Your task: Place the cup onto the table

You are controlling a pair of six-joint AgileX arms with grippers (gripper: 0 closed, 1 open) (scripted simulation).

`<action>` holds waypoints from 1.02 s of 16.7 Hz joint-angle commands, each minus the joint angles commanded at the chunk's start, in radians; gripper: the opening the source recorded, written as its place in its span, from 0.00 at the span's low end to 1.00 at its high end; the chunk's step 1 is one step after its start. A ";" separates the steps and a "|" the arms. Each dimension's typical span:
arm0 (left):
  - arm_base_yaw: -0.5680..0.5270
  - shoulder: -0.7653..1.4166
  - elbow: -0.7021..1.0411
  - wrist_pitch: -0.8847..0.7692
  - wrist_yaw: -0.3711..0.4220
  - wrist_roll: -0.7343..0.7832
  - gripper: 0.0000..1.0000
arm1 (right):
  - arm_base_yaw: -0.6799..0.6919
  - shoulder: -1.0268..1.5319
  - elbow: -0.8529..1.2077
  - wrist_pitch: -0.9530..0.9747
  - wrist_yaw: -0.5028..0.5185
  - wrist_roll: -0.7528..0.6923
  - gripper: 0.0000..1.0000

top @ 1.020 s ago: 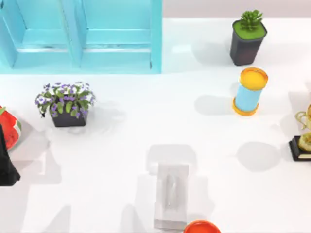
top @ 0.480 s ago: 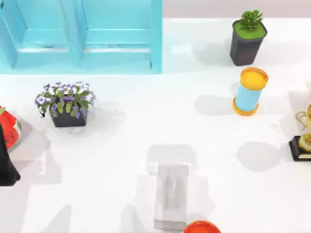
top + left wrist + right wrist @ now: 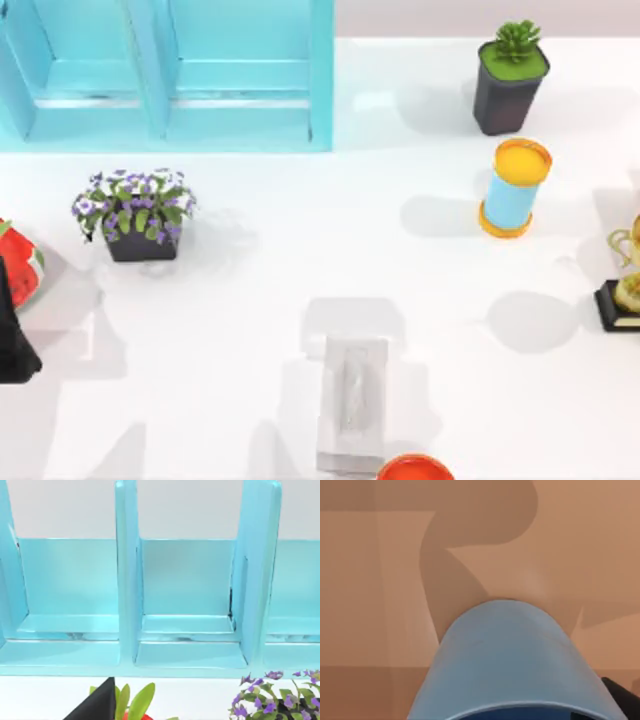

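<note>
The medium-blue cup [image 3: 505, 660] sits very close to the lens in the right wrist view, seen against a plain brown backdrop. My right gripper [image 3: 512, 712] is shut on it, and a dark sliver of one finger [image 3: 622, 697] shows beside the cup's rim. On the white table [image 3: 260, 300] in the top view lies a round shadow at the right. My left gripper [image 3: 10, 335] is parked at the table's left edge as a black shape. Its dark tip [image 3: 97, 705] appears in the left wrist view in front of the cabinet.
A turquoise cabinet [image 3: 240, 90] stands at the back left. A purple-flower pot [image 3: 135, 215], a succulent pot [image 3: 510, 80], a light-blue cylinder [image 3: 513, 188], a grey tissue box [image 3: 352, 405], an orange-red round object [image 3: 415, 468], a gold trophy [image 3: 625, 285] and a red-green object [image 3: 22, 270] stand around.
</note>
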 joint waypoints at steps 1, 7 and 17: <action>0.000 0.000 0.000 0.000 0.000 0.000 1.00 | 0.000 0.000 0.000 0.000 0.000 0.000 0.00; 0.000 0.000 0.000 0.000 0.000 0.000 1.00 | 0.000 -0.001 0.000 0.000 0.000 0.001 0.00; 0.000 0.000 0.000 0.000 0.000 0.000 1.00 | 0.089 -0.079 0.034 -0.111 0.000 0.100 0.00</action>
